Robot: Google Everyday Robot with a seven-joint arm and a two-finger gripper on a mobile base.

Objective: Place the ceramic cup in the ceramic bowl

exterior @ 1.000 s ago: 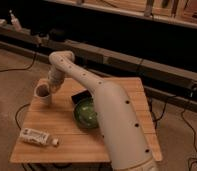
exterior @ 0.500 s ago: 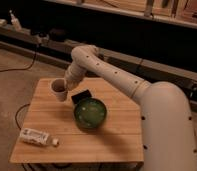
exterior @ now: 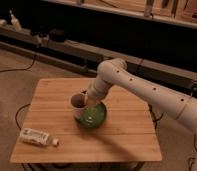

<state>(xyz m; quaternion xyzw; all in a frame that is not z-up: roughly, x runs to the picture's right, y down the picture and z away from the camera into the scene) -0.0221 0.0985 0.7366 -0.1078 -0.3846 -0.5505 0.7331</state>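
Observation:
The ceramic cup (exterior: 77, 103), whitish-grey with a dark inside, hangs upright just above the left rim of the green ceramic bowl (exterior: 95, 119) in the middle of the wooden table. My gripper (exterior: 87, 99) reaches down from the white arm on the right and is shut on the cup's right side. The arm covers the far edge of the bowl.
A white labelled tube (exterior: 37, 136) lies near the front left corner of the wooden table (exterior: 52, 95). A dark shelf with cables (exterior: 52, 42) runs along the wall behind the table. Carpet floor surrounds the table.
The gripper has carried the cup from the table's far left to the right and forward, to the bowl's left rim. The view has stayed the same.

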